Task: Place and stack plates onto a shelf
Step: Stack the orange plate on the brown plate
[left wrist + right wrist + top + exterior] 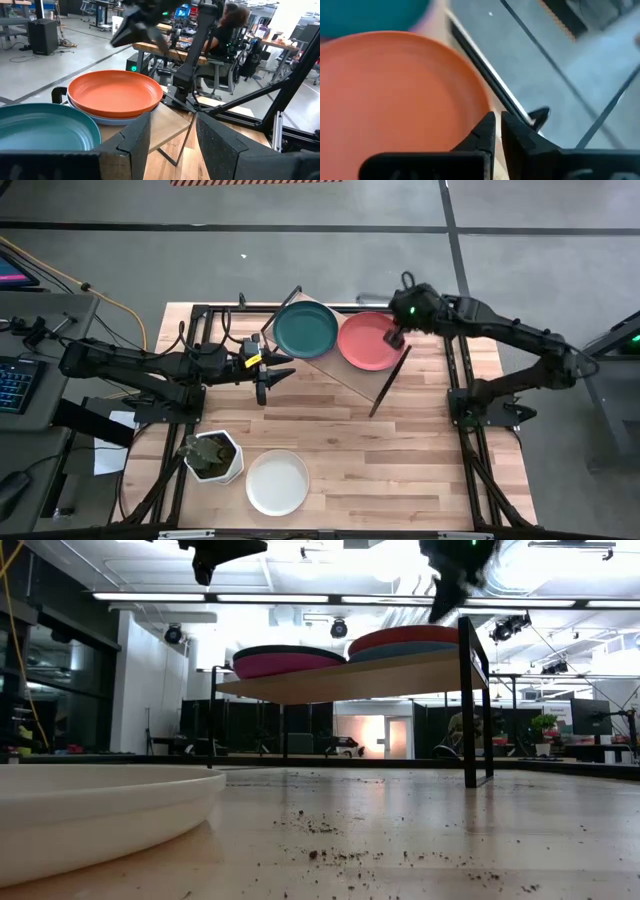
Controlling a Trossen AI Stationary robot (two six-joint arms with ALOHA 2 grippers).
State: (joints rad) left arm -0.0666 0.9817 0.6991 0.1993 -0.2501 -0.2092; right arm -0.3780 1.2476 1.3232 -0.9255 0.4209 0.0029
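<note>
The shelf (345,370) stands at the table's far middle with two stacks on it. On the left, the dark green plate (306,330) lies on the magenta plate (285,665). On the right, the coral red plate (368,342) lies on the blue plate (107,119). The white plate (277,482) lies flat on the table near its near edge. The dusty pink plate is out of view. My right gripper (395,337) is shut and hovers just over the coral plate's right rim (470,95). My left gripper (272,376) is open, left of the shelf, and holds nothing.
A white hexagonal plant pot (213,456) stands left of the white plate. Soil crumbs (340,840) are scattered over the tabletop. The shelf's black legs (467,710) stand on the table. Bare wood lies across the table's middle and right.
</note>
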